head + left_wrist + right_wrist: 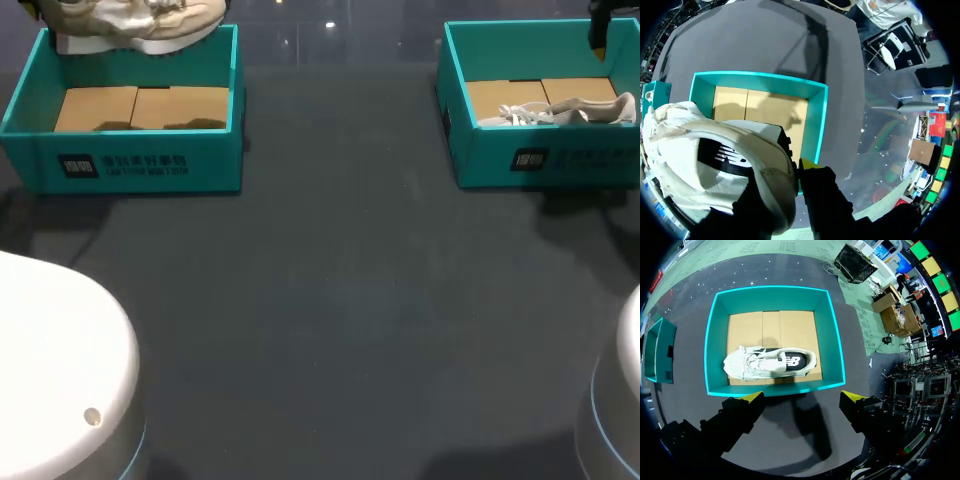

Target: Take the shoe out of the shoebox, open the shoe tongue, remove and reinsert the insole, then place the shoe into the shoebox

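Note:
A white and beige shoe (715,155) hangs over the left teal shoebox (817,120), whose cardboard floor is bare. My left gripper (792,172) is shut on the shoe's heel collar; one yellow fingertip (807,164) shows outside the collar, the other is hidden inside the shoe. In the head view this shoe (135,22) sits above the left shoebox (130,165), at its far wall. A second white shoe (770,362) stands on its sole in the right teal shoebox (712,350). My right gripper (802,397) hovers open above that box's near wall, holding nothing.
The two boxes stand at the far left and far right of the dark grey table (330,320). The right shoebox (470,150) holds its shoe (560,112). The white rounded arm bases (50,370) fill the near corners.

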`<action>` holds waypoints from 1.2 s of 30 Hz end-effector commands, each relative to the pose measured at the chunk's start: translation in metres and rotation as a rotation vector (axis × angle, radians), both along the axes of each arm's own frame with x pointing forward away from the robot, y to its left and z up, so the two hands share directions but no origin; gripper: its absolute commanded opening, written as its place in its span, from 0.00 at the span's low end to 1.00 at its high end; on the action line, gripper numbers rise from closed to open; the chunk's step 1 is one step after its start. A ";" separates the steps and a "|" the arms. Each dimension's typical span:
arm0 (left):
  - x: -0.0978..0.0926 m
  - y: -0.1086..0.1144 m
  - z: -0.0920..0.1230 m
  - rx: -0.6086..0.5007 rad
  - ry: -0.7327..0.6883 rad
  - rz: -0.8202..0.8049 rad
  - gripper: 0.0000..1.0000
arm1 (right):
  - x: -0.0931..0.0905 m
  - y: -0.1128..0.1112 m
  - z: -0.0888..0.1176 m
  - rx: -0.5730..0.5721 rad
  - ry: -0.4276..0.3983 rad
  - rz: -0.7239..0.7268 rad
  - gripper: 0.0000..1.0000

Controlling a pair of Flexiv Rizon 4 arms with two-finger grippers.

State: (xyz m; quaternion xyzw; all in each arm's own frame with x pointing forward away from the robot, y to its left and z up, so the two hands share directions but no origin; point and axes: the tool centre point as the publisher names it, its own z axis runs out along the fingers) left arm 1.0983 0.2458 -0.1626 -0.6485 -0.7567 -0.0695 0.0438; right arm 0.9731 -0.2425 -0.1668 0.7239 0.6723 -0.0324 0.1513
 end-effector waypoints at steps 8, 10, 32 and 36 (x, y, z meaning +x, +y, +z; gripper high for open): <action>-0.131 -0.056 0.025 0.044 -0.129 -0.047 0.00 | 0.000 0.000 0.000 0.000 0.000 -0.001 1.00; -0.148 -0.063 0.024 0.043 -0.134 -0.053 0.00 | 0.000 0.000 0.000 0.000 0.000 -0.001 1.00; -0.280 -0.149 -0.004 0.065 -0.177 -0.161 0.00 | 0.000 0.000 0.000 0.000 0.000 -0.001 1.00; -0.299 -0.162 -0.010 0.065 -0.154 -0.176 0.00 | 0.000 0.000 0.000 0.000 0.000 -0.001 1.00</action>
